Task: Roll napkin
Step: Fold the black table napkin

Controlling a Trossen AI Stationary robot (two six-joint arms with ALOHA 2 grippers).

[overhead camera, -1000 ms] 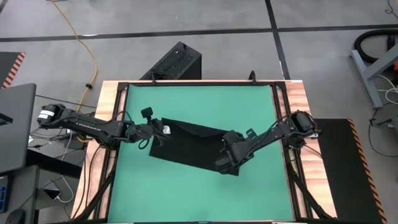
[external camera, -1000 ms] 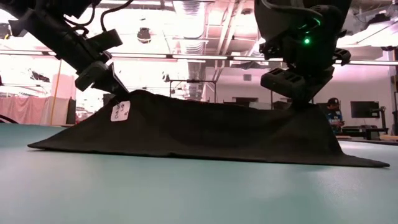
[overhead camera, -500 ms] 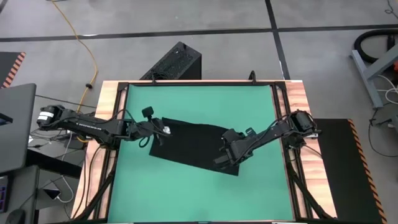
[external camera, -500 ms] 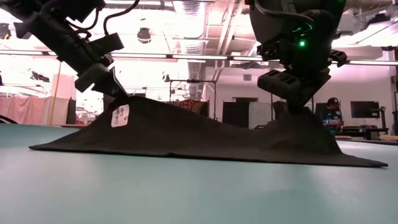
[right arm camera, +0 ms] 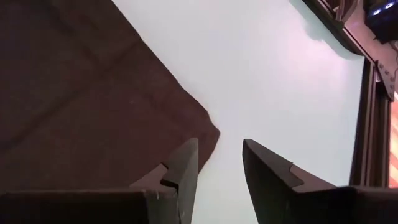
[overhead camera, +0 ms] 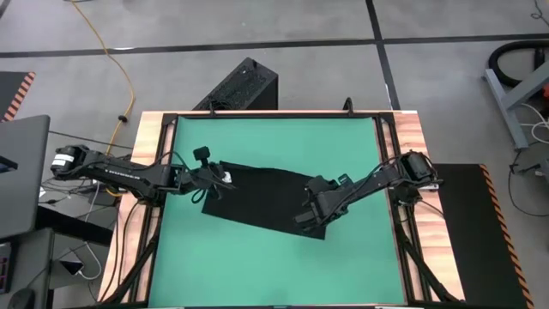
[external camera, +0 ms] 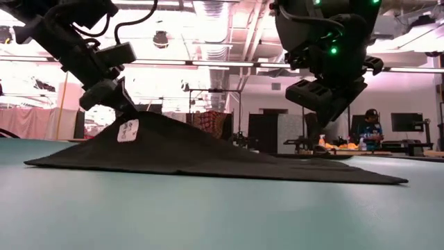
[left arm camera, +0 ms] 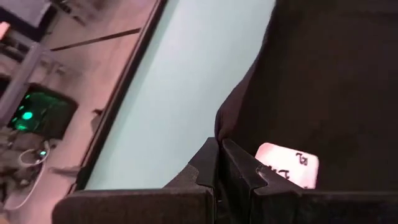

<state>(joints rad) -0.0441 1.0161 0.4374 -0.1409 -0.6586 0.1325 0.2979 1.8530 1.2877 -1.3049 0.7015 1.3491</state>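
The black napkin (overhead camera: 262,199) lies spread on the green table (overhead camera: 274,142), slanting from the left middle toward the near right. It has a small white tag (external camera: 127,130) near its left end. My left gripper (overhead camera: 214,182) is shut on that end and holds it raised as a peak in the low view (external camera: 119,105). My right gripper (overhead camera: 307,220) is open and hovers over the napkin's right corner (right arm camera: 208,134), which lies flat on the table. In the low view it (external camera: 325,111) hangs clear above the cloth. My left gripper pinches the napkin's left edge (left arm camera: 225,127) between its two fingers, right beside the white tag (left arm camera: 289,167). It comes slanting down from the table's left. That end is lifted off the table, and the cloth slopes down from it to the flat part (external camera: 298,170).
A rigid black box with vent slots (overhead camera: 244,86) stands on the floor beyond the table's far edge. Wooden rails (overhead camera: 159,129) border the mat on the left and right. A person (external camera: 371,128) shows far back in the room in the low view.
My right gripper has let go of the napkin's right end. That end, which stood as a raised peak, has fallen flat on the table. My left gripper keeps hold of the tag end and has sunk slightly.
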